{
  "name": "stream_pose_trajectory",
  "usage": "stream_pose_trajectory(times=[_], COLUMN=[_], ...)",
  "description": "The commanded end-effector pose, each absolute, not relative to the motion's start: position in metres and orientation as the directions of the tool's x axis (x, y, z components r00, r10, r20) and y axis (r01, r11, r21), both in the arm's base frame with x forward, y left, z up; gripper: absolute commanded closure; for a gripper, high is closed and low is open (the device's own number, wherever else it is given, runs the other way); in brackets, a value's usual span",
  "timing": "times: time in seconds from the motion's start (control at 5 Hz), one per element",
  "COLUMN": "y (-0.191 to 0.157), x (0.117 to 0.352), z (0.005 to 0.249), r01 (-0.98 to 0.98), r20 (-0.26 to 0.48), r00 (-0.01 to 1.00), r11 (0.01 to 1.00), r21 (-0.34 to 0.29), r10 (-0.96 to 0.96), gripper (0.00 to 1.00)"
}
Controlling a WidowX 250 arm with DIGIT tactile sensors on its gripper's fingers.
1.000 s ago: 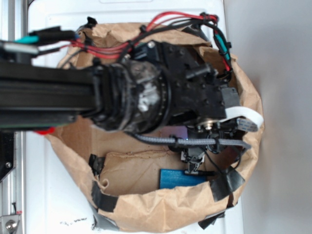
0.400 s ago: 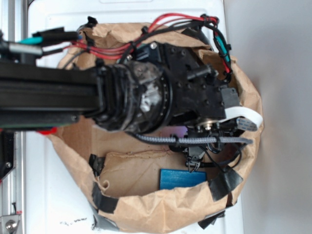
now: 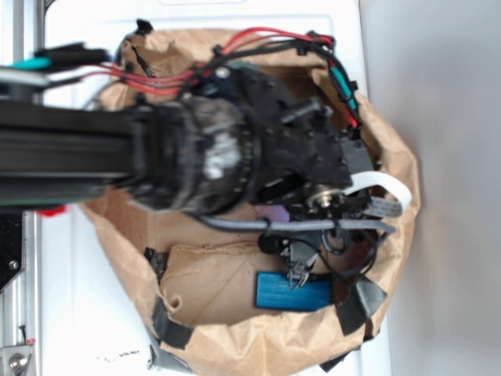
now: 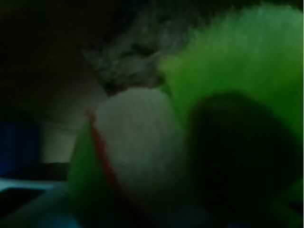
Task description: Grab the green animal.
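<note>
Gripper (image 3: 297,270) is down inside the brown paper bag (image 3: 258,341), fuzzy lime-green plush animal (image 4: 237,61) filling the wrist view; jaws partly closed, most likely holding it.

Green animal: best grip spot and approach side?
Likely the fuzzy lime body of the green animal, squeezed across its fur from above. It fills the dark wrist view, soft and rounded, inside the paper bag whose walls block side entry. The exterior view hides the toy and the pincer's jaw state.

A white table top (image 3: 102,313) meets a plain grey wall (image 3: 446,94), evenly lit.
</note>
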State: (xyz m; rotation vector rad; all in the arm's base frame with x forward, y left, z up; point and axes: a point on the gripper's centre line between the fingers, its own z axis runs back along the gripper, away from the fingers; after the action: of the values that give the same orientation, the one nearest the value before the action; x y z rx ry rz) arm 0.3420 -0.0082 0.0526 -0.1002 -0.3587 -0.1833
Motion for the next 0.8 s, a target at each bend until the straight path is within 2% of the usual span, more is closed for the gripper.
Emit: stream_pose_trajectory(times=[0.0,0.6], y=[-0.012,-0.025], x=[0.329,0.32], z=[0.114,0.139], r01=[0.246,0.253], r20=[0.459,0.458], r00=[0.874,0.877], r11=[0.959,0.951], r21=[-0.138,-0.181], r10=[-0.158,-0.146], gripper=[1.0,1.0])
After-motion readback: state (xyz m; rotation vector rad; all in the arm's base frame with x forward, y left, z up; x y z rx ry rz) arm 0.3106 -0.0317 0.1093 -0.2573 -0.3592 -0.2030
